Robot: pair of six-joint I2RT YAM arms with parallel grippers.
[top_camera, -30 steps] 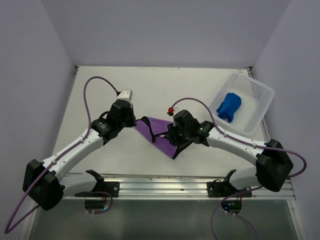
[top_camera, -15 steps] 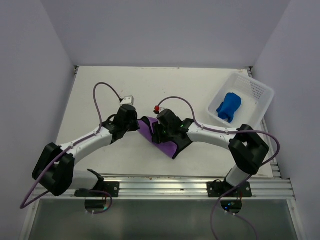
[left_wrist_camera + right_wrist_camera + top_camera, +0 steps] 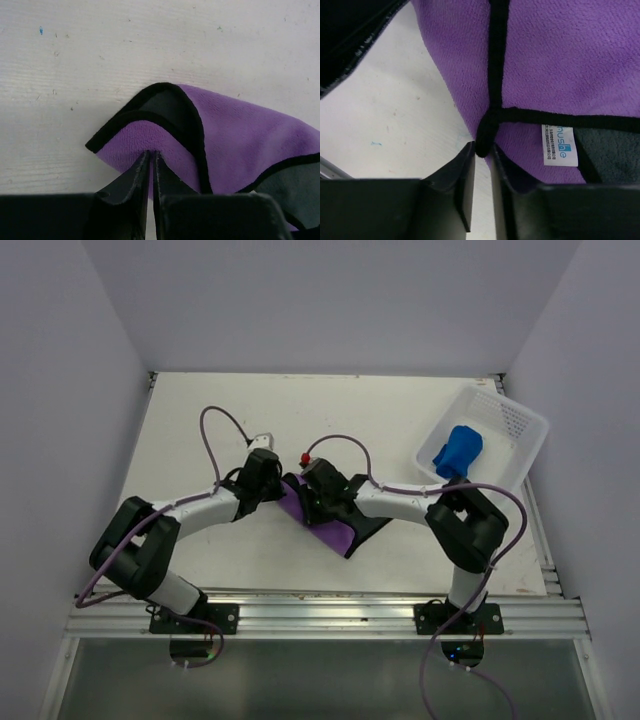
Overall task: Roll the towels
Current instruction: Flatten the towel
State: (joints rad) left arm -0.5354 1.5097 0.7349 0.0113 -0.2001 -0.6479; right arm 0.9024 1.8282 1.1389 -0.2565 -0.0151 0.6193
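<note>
Purple cloth: the purple towel lies mid-table as a rough folded triangle with black trim and a dark grey section. It sits between my two arms.
Blue cloth: the blue towel sits bunched inside the white basket at the far right, well apart from both grippers.
Left gripper: the left gripper is almost closed. Its tips rest on the near edge of the towel's left corner, which curls over on itself. It appears to pinch a thin layer.
Right gripper: the right gripper stands narrowly apart, with the knot where two trim lines cross right at its mouth. I cannot tell whether it has that knot clamped. A white label lies just to the right of it.
Step in hand: I judge this to be securing one edge of the purple towel to start its roll.
Doing it well: I would get both grips firm on the same edge and lift only slightly. Then I would turn the two wrists together so the cloth winds evenly and does not twist. I would keep the tips off the table; a snag there would drag the whole towel.
Towel against grippers: seen from above, the left gripper touches the towel's left corner. The right gripper sits over its far left part, and most of the cloth spreads right and near from it.
</note>
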